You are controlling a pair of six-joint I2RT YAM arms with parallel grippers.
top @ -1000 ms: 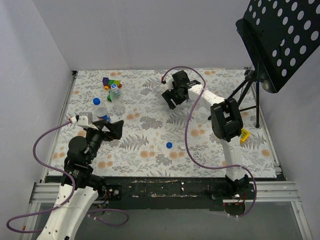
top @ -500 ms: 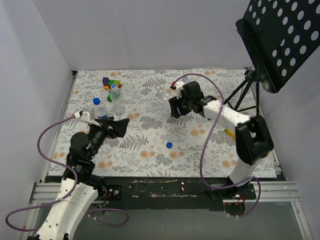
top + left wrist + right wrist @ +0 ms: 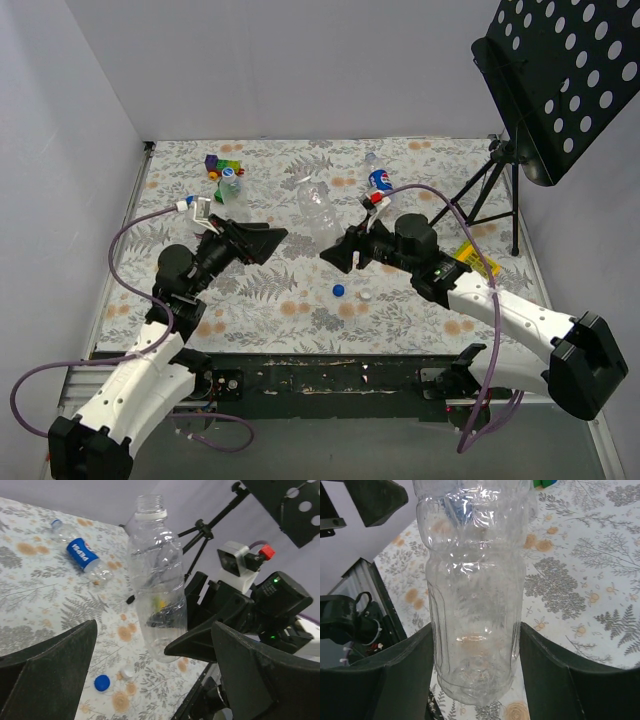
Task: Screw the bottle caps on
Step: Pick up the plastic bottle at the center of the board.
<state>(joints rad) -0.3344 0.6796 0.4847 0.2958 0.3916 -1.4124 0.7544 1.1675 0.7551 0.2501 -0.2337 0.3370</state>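
Observation:
My right gripper [image 3: 338, 256] is shut on the lower part of a clear unlabelled bottle [image 3: 314, 208], holding it upright above the table's middle. The bottle [image 3: 475, 595] fills the right wrist view between both fingers [image 3: 402, 677]. In the left wrist view its neck is open and uncapped [image 3: 156, 575]. My left gripper [image 3: 262, 240] is open and empty, just left of the bottle, facing it. A blue cap [image 3: 339, 290] and a white cap [image 3: 367, 296] lie on the table below the bottle; both show in the left wrist view [image 3: 102, 682] [image 3: 127, 672]. A Pepsi bottle [image 3: 378, 179] lies on its side behind.
Another capped bottle [image 3: 233, 188] stands at the back left beside toy blocks [image 3: 214, 164]. A black music stand [image 3: 560, 80] on a tripod [image 3: 490, 185] stands at the right edge. A yellow object [image 3: 476, 260] lies near the right arm.
The right arm swung from the far middle toward the near centre, carrying the clear bottle. The left gripper rose and moved right toward the bottle.

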